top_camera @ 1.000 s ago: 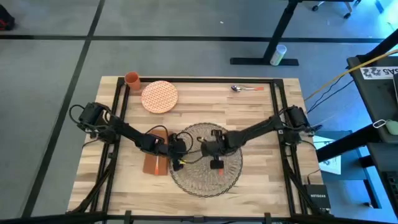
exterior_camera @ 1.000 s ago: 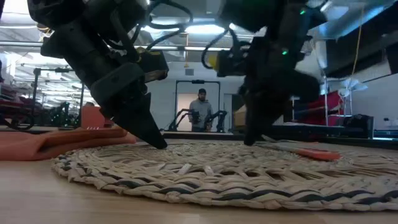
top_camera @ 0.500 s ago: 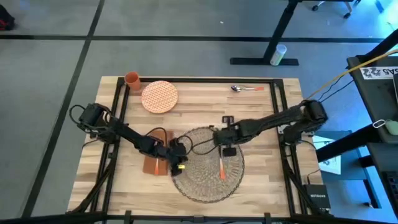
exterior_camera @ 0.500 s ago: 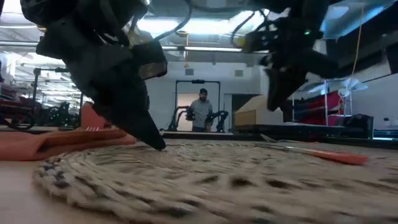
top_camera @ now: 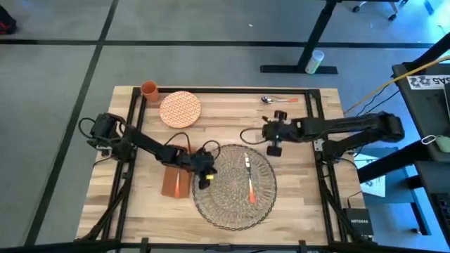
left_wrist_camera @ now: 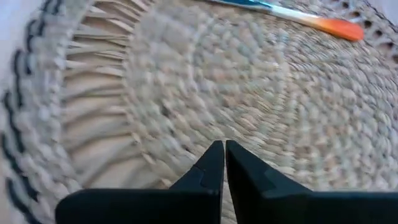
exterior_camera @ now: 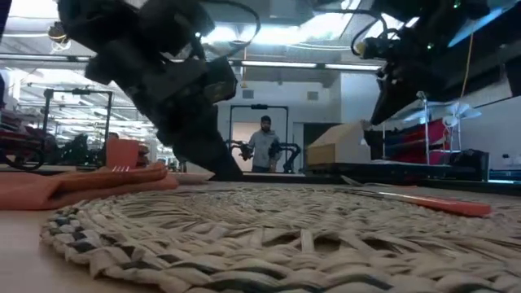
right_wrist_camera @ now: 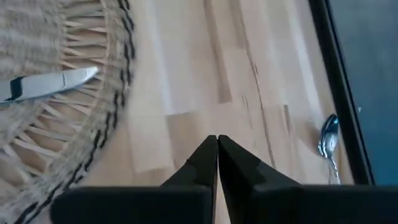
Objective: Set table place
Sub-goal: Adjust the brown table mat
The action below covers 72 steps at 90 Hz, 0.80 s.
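Observation:
The place, a round woven straw mat (top_camera: 234, 204) with a lacy rim, lies flat on the plank table (top_camera: 295, 204). An orange-handled knife (top_camera: 250, 181) lies on the mat's right half. My left gripper (top_camera: 209, 177) is shut, its tips low over the mat's left part (left_wrist_camera: 186, 93), inside the rim. My right gripper (top_camera: 274, 144) is shut and raised over bare table beyond the mat's far right rim (right_wrist_camera: 118, 74), holding nothing. In the low view the left gripper (exterior_camera: 226, 172) comes down behind the mat and the right gripper (exterior_camera: 377, 118) hangs high. My left gripper points its shut fingertips (left_wrist_camera: 214, 155) slanting down at the mat's woven surface (left_wrist_camera: 205, 118), inside the left rim. Whether the tips touch the straw or stand just above it, I cannot tell.
A rust-orange napkin (top_camera: 174, 184) with an orange-handled utensil lies just left of the mat. An orange-patterned plate (top_camera: 181, 109) and an orange cup (top_camera: 149, 89) stand at the far left. A spoon (top_camera: 278, 100) lies at the far right. Black frame rails (top_camera: 315, 119) cross the table.
My right gripper has risen from the middle of the mat and gone toward the table's far right, leaving the knife lying on the mat. My left gripper has shifted a little over the mat's left part. The mat has slid slightly toward the near edge.

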{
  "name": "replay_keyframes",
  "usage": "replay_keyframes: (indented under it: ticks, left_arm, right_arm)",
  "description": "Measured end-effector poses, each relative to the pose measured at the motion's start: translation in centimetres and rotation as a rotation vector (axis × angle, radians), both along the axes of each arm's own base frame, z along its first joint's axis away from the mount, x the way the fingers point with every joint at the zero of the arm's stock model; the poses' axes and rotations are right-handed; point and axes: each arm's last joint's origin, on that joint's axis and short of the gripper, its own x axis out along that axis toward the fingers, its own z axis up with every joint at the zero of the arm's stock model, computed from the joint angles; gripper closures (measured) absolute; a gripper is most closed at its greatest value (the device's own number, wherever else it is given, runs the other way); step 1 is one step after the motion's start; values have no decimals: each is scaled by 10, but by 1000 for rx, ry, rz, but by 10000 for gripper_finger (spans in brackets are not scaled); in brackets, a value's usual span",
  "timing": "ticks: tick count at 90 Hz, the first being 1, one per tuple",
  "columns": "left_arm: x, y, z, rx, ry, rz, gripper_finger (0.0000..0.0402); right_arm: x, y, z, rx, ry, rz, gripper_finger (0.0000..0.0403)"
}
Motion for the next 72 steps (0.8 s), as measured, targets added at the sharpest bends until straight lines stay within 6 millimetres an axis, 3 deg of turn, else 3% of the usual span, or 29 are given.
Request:
replay_keyframes:
  ticks: [47,72]
  left_arm:
    - [-2,54,-9,58,99,45,402]
    - [-3,83,-9,75,97,122,402]
  right_arm:
    - [-16,-64,-4,31,68,5,402]
    - [-24,-82,-3,27,57,-11,401]
